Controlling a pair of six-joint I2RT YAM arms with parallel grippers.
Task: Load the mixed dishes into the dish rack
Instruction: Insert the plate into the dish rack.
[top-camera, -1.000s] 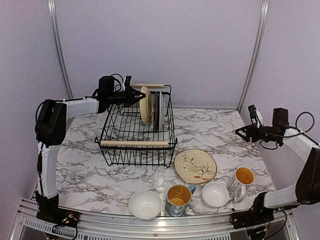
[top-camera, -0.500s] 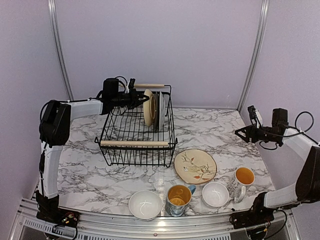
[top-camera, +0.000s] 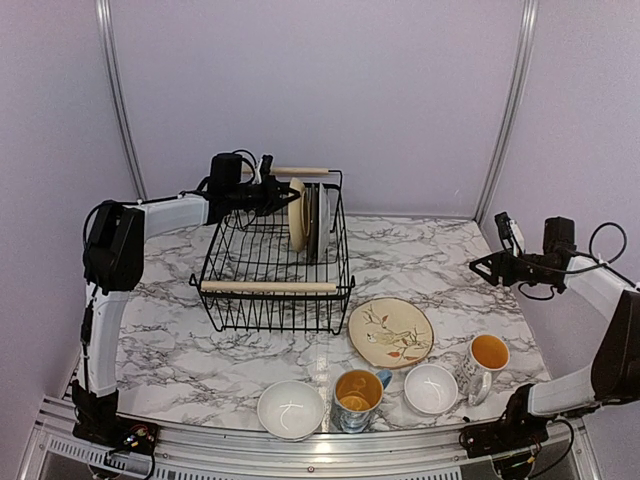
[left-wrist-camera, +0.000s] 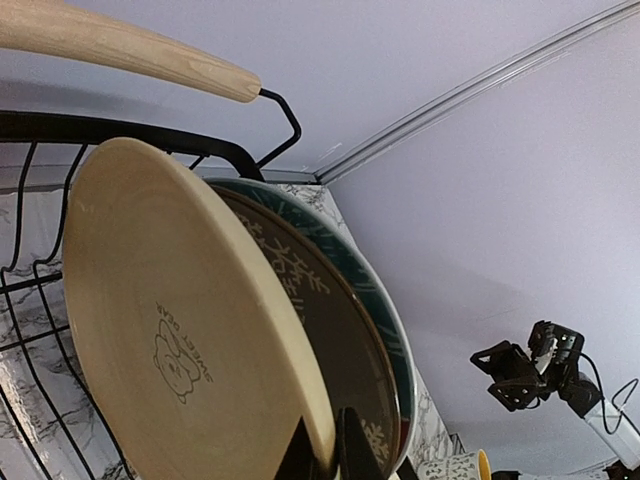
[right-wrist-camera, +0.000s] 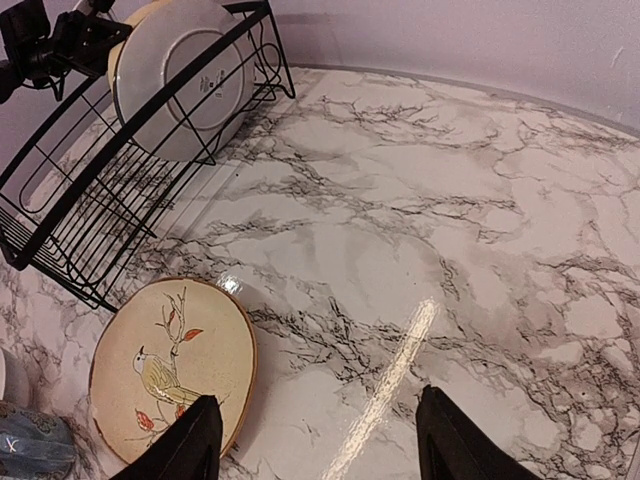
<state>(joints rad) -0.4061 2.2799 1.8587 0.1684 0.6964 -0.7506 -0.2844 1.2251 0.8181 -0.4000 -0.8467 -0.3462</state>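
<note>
Left gripper (left-wrist-camera: 327, 455), jaws pinched on rim of yellow plate (left-wrist-camera: 170, 330), should seat it upright in rack (top-camera: 270, 308) before releasing; right gripper (right-wrist-camera: 318, 400) gapes empty.

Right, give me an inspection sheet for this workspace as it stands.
Surface: marble-patterned table, no spills seen.
Job's things: dish rack holds the pale yellow plate upright at its far end, with other plates stacked behind it. The bird plate, left bowl, right bowl, centre mug and right mug sit on the table, not yet loaded.
Clutter: nothing seen.
Tools: left tool pinches the pale yellow plate's rim. The right tool is open and empty above the table.
Cables: black loops at the left wrist and right arm, clear of the dishes.
Surroundings: lilac walls, metal posts.
</note>
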